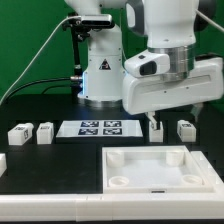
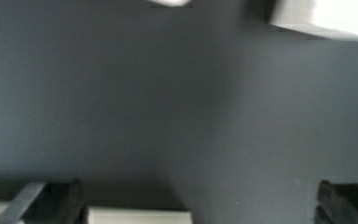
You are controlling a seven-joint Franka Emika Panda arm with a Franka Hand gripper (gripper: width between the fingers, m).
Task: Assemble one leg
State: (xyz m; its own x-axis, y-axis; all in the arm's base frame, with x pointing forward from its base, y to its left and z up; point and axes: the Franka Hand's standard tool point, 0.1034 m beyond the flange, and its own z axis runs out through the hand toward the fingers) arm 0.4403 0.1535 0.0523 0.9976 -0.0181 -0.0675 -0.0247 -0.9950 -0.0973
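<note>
- The gripper [image 1: 172,117] hangs low over the table [image 1: 60,165]. Its jaws are spread wide and hold nothing. In the wrist view both dark fingers [image 2: 51,200] stand far apart over bare tabletop.
- Just below lies the first leg [image 1: 156,128], close under the finger on the exterior view's left.
- The second leg [image 1: 185,128] lies just beside it, toward the exterior view's right, roughly under the gap.
- Both look like blocks lying flat, and their long axis points away from the camera.
- A white strip [image 2: 137,215] shows between the fingers; I cannot tell whether it is a leg or the panel.
- The panel [image 1: 112,160] lies flat, nearer the camera.
- Likely next is a short drop, once centred over one leg.
</note>
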